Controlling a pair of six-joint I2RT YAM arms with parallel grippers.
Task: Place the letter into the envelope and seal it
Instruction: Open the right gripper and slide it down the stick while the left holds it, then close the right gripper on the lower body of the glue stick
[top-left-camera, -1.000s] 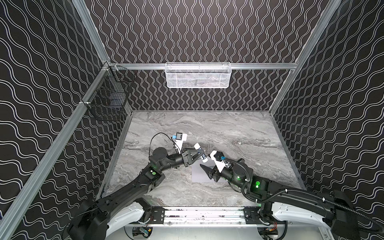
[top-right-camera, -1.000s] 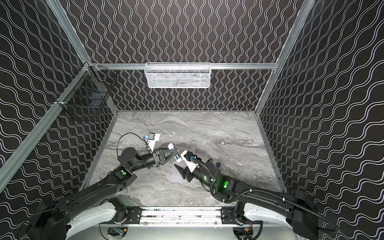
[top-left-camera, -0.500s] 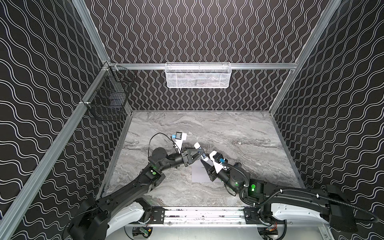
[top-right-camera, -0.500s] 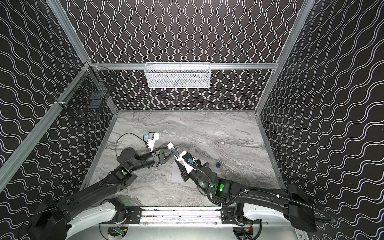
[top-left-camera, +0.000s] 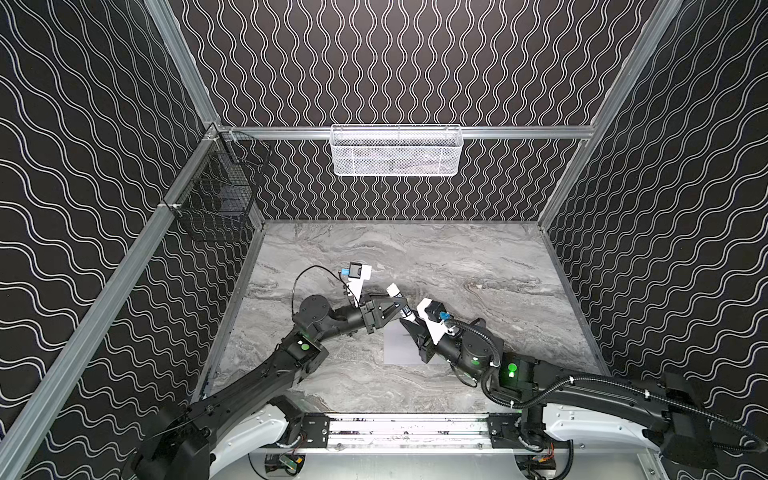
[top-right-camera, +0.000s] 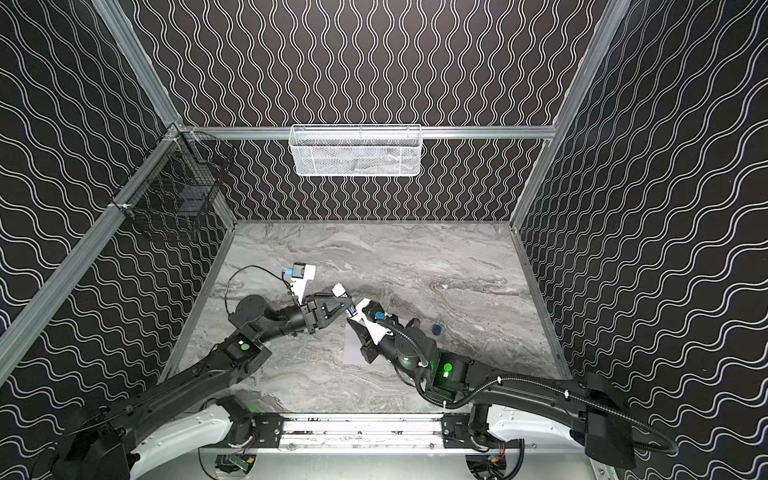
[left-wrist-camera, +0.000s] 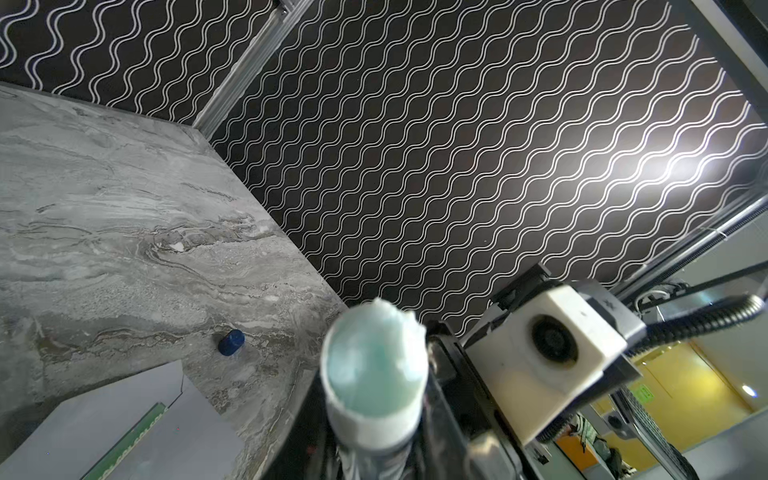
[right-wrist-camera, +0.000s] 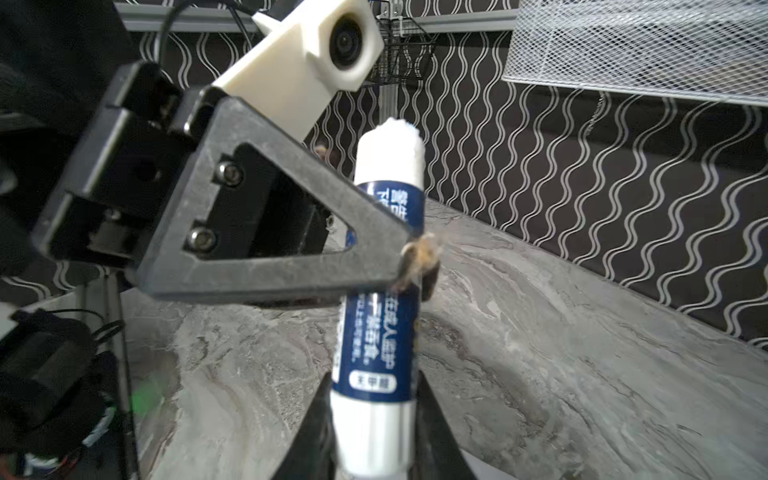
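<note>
An uncapped glue stick with a blue label hangs tilted above the table, near its front middle. My left gripper is shut across its middle. My right gripper is shut on the white base end of the glue stick. In the left wrist view the glue stick's pale glue tip faces the camera. The pale envelope lies flat under the right gripper. A green-bordered edge of the letter shows on the envelope.
A small blue cap lies on the marble table to the right of the envelope. A white mesh basket hangs on the back wall. A black wire basket hangs on the left wall.
My right gripper has moved in toward the glue stick and its jaws have shut on the stick's base. The left gripper has kept its hold and place.
</note>
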